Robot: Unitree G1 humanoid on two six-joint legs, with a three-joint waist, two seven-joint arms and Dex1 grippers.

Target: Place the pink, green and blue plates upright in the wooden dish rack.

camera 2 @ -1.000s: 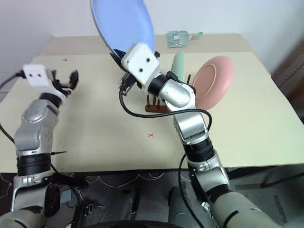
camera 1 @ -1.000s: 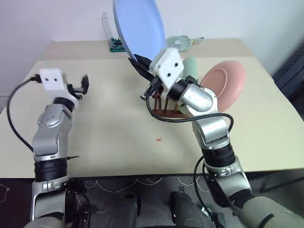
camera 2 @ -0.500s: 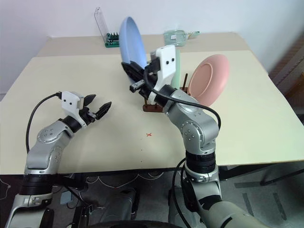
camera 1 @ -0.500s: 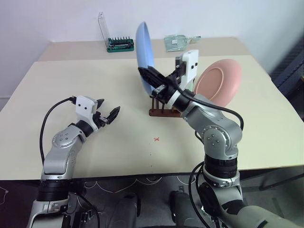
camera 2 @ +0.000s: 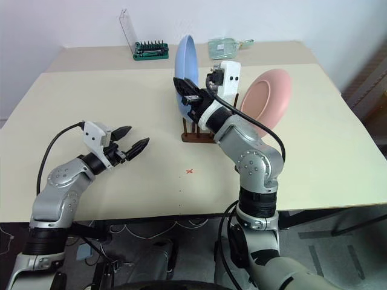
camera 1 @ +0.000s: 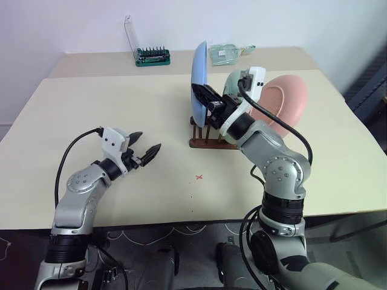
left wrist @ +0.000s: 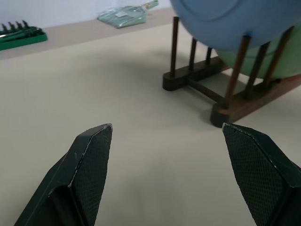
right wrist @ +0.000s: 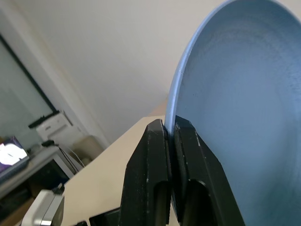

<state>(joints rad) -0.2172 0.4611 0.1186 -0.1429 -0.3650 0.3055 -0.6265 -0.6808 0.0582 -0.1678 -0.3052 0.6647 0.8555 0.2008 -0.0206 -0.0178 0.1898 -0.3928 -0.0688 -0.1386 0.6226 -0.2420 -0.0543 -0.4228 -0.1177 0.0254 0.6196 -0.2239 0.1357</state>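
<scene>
- While the blue plate (camera 1: 200, 60) stands on edge over the rack's (camera 1: 208, 142) left-end pegs, green plate (camera 1: 233, 81) just to the right, its rim points down at the slot.
- The right gripper (right wrist: 170, 141) pinches that rim.
- The left gripper (camera 1: 145, 150), spread and empty, sits well apart.
</scene>
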